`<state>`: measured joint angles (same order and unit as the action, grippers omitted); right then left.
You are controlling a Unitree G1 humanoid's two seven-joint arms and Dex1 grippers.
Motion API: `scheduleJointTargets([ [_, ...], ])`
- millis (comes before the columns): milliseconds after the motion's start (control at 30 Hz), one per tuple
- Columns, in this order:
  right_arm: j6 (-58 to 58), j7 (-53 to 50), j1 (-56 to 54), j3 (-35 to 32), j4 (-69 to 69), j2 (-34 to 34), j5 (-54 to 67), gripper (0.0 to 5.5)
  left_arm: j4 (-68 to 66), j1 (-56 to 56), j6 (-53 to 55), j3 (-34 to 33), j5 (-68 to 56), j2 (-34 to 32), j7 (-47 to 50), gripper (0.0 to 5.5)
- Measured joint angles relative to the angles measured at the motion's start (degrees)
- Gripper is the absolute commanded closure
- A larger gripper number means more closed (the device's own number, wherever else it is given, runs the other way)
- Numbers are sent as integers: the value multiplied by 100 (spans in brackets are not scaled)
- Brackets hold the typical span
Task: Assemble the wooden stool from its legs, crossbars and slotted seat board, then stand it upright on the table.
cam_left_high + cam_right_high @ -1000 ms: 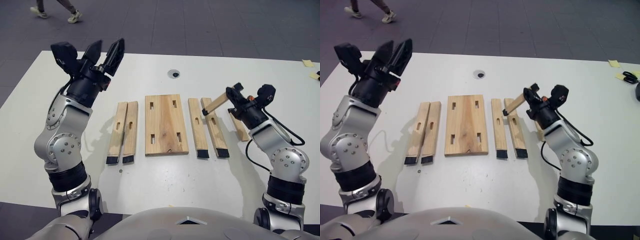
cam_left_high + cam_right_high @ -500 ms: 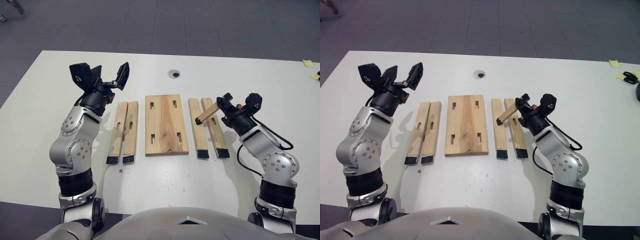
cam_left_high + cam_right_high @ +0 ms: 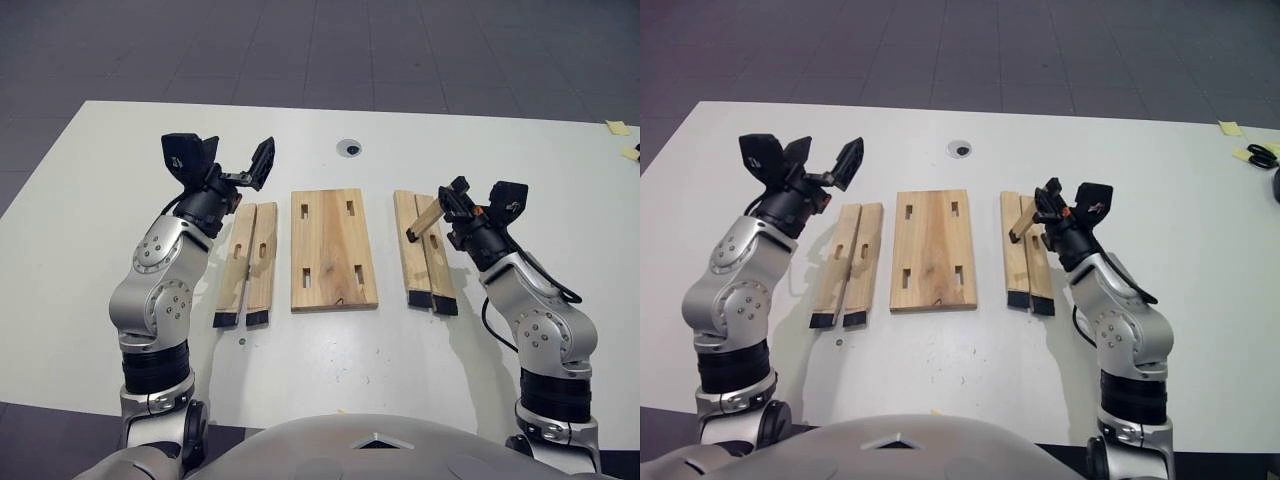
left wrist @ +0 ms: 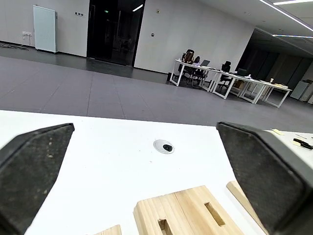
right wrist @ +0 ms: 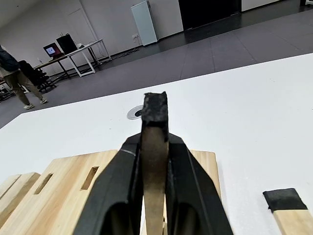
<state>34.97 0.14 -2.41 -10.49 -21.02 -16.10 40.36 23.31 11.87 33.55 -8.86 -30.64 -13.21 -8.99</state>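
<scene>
My left pincer (image 3: pixel 236 165) hangs with its fingers wide apart over the far ends of the left leg pair (image 3: pixel 247 262). That pair lies flat on the counter (image 3: pixel 90 190), just beside the slotted seat board (image 3: pixel 332 248). Right of the board, the other two legs (image 3: pixel 424 250) lie touching side by side. My right pincer (image 3: pixel 455 203) is clamped on a crossbar (image 3: pixel 428 218), which tilts down above their far ends. I judge the step to be seating that crossbar in a leg slot. I'd square its end to the slot, come straight down and press gently, since the loose leg could skate.
</scene>
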Motion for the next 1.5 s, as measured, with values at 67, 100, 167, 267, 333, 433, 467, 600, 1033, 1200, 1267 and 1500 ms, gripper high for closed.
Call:
scheduleJointTargets([
  [67, 12, -190, -7, -206, 50, 188, 68, 509, 2, 0, -8, 47, 13, -19, -60, 10],
  [100, 28, -311, -16, -307, 71, 300, 138, 509, 2, 0, -14, 72, 28, -41, -86, 10],
  [167, 83, -490, -55, -435, 92, 471, 222, 509, 2, -11, -41, 108, 116, -66, -142, 10],
  [267, 190, -697, -147, -595, 146, 628, 358, 509, 8, -75, -62, 170, 127, -82, -198, 10],
  [333, 240, -785, -222, -683, 195, 691, 379, 509, 9, -78, -74, 228, 137, -81, -251, 10],
  [433, 244, -1001, -332, -859, 270, 820, 428, 509, 12, -91, -114, 293, 147, -82, -312, 10],
  [467, 243, -1052, -349, -918, 288, 866, 442, 509, 13, -109, -126, 323, 186, -88, -331, 10],
  [600, 243, -1196, -369, -926, 253, 874, 360, 509, 13, -156, -146, 359, 246, -123, -388, 10],
  [1033, 277, -1179, -307, -191, 65, 254, -1358, 509, 15, -197, -298, 589, 795, -344, -584, 10],
  [1200, 423, -605, -200, -45, 61, -161, -1496, 509, 8, -206, -375, 589, 911, -389, -646, 10],
  [1267, 338, -227, -109, 47, 83, -400, -1602, 509, 7, -207, -403, 587, 922, -402, -649, 10],
  [1500, -472, 281, 73, 171, 403, -413, -1904, 509, -29, -207, -463, 589, 1090, -433, -681, 10],
])
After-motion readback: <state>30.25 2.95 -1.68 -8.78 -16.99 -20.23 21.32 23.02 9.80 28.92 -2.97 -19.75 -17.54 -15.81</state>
